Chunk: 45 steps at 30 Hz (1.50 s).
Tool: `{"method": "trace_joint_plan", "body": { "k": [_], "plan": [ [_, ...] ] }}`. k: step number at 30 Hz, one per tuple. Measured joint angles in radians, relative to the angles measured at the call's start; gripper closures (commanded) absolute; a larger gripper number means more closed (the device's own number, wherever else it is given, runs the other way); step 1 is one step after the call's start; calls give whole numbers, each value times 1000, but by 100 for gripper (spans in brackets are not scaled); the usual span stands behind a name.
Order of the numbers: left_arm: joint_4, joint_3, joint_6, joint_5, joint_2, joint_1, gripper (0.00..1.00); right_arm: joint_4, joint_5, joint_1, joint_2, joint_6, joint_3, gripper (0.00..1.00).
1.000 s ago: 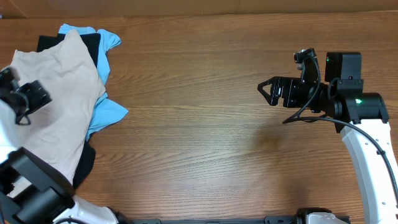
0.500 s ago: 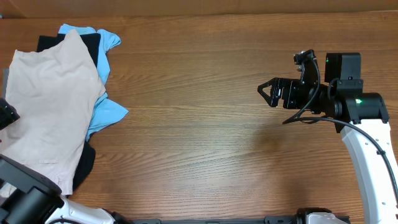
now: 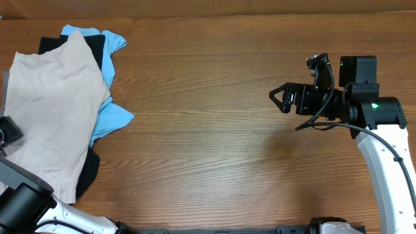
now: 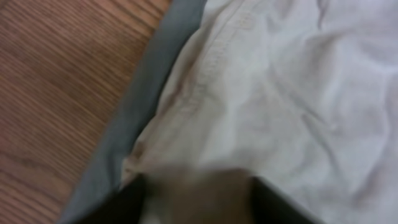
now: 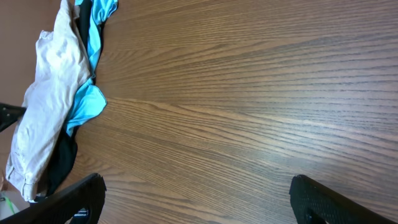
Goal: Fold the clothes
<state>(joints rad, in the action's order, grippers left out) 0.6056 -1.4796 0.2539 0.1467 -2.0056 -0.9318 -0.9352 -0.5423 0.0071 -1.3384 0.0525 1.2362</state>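
The pale beige garment lies spread on top of a pile of clothes at the table's left end. It fills the left wrist view [image 4: 280, 93], with a stitched hem running along a grey garment's edge [image 4: 134, 124]. It also shows in the right wrist view [image 5: 46, 118]. My left gripper [image 3: 8, 130] is at the pile's left edge, low over the beige cloth. Its fingers [image 4: 196, 199] stand apart with blurred beige cloth between them. My right gripper [image 3: 276, 97] is open and empty above bare wood at the right, and its fingers [image 5: 196, 193] are wide apart.
A light blue garment [image 3: 110, 120] and a black one [image 3: 88, 172] stick out from under the beige garment. Bare wooden tabletop [image 3: 208, 130] runs between the pile and the right arm. The table's far edge is along the top.
My left arm has drawn back toward the front left, so its wrist now sits at the frame's left edge over the pile's lower part. The right arm has not moved.
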Motion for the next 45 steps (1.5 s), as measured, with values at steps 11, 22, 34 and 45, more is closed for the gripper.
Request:
{"method": "trace_joint_plan", "body": {
  "k": [11, 22, 34, 45],
  "plan": [
    [74, 0, -57, 118, 0, 67, 96, 8, 7, 0, 0, 0, 0, 3],
    [73, -12, -245, 228, 131, 526, 96, 19, 26, 0, 0, 2, 0, 12],
    [-346, -55, -395, 408, 187, 1249, 96, -38, 31, -191, -2, 27, 114, 12],
    [-476, -57, -433, 362, 23, 1625, 0, -102, 33, -427, -2, 26, 246, 6]
  ]
}}
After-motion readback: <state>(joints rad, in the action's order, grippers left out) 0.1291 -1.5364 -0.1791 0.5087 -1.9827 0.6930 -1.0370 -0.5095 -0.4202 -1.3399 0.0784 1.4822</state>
